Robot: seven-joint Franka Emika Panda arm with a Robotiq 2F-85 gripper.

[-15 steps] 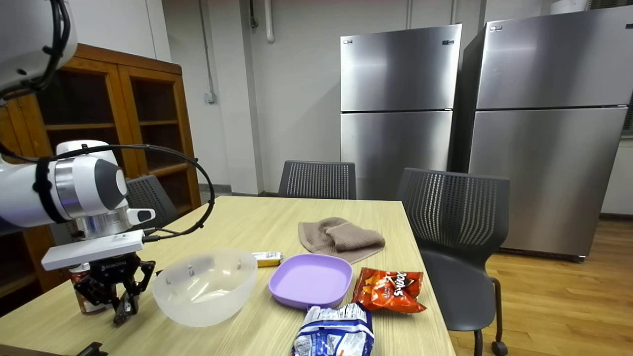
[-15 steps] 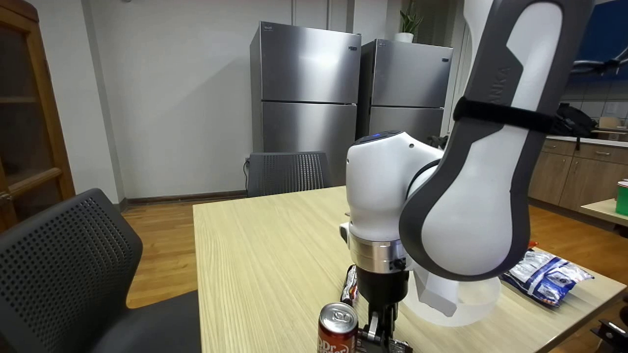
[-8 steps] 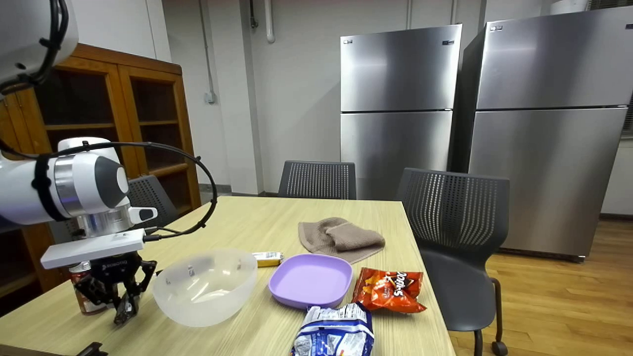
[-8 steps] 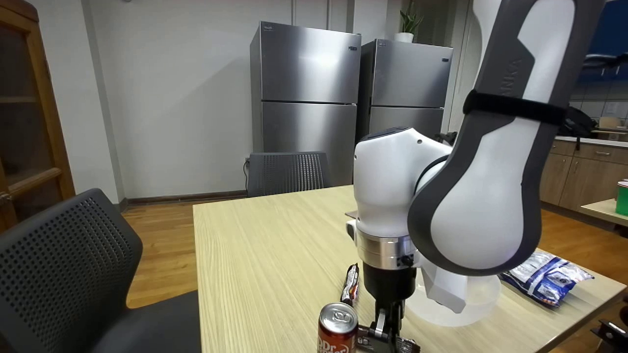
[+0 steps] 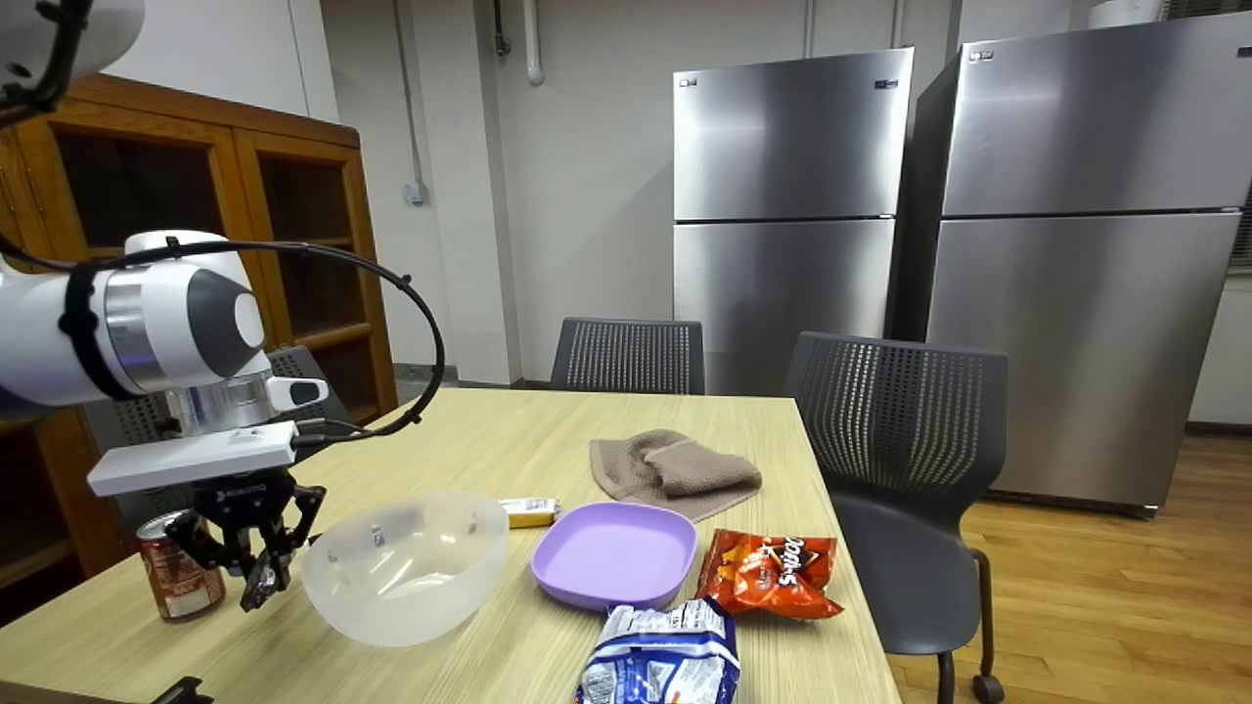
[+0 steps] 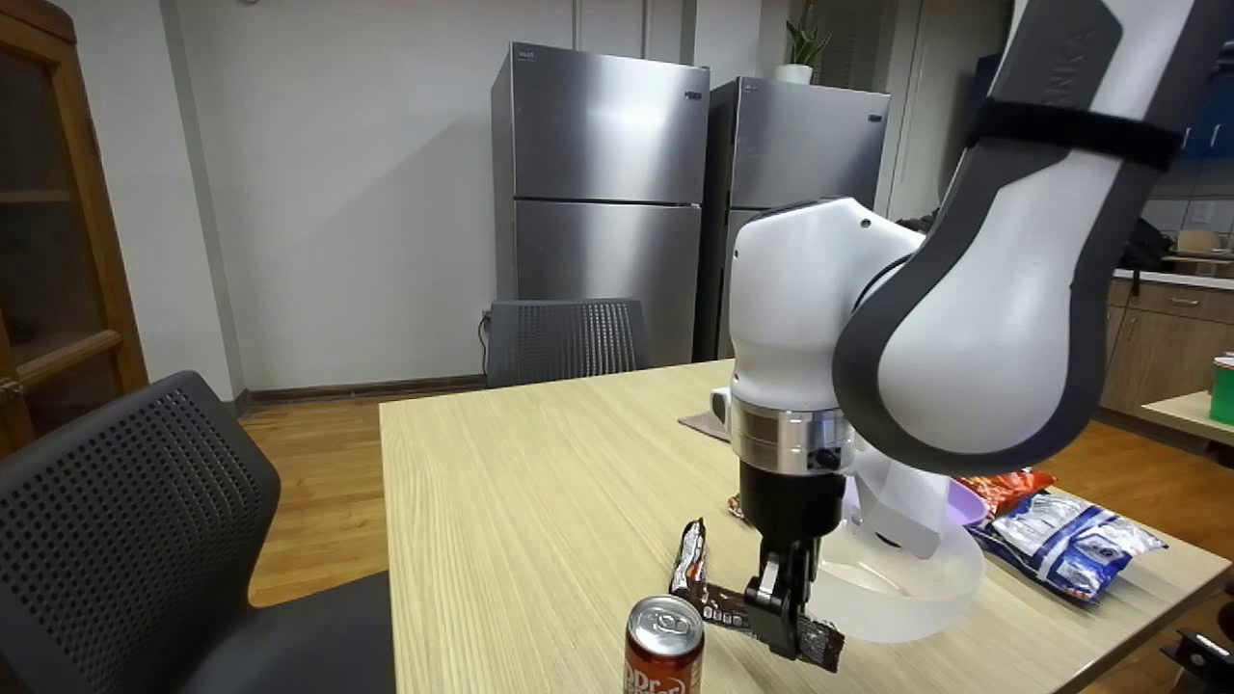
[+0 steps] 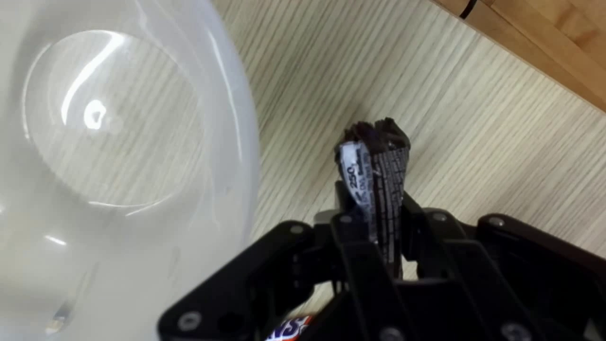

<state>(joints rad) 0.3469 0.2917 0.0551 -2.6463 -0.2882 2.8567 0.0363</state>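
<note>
Where the pale wood table (image 5: 518, 435) spreads, one frosted bowl (image 5: 406, 596) stands; one black gripper (image 7: 378, 210); one red soda can (image 6: 664, 644), upright; one dark-wrapped bar (image 7: 383, 175), grasped in that gripper's jaws, held above the table near the bowl.

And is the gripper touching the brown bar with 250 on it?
Touching: in the wrist view, the gripper pinches the brown bar between its jaws.

In an exterior view, you've got the bowl (image 5: 411, 621) blocking just right of the gripper (image 5: 258, 565), the soda can (image 5: 186, 582) near its left, purple plate (image 5: 616, 552) and blue bag (image 5: 665, 657) further right, with room to pass above the near tabletop (image 5: 269, 660).
</note>
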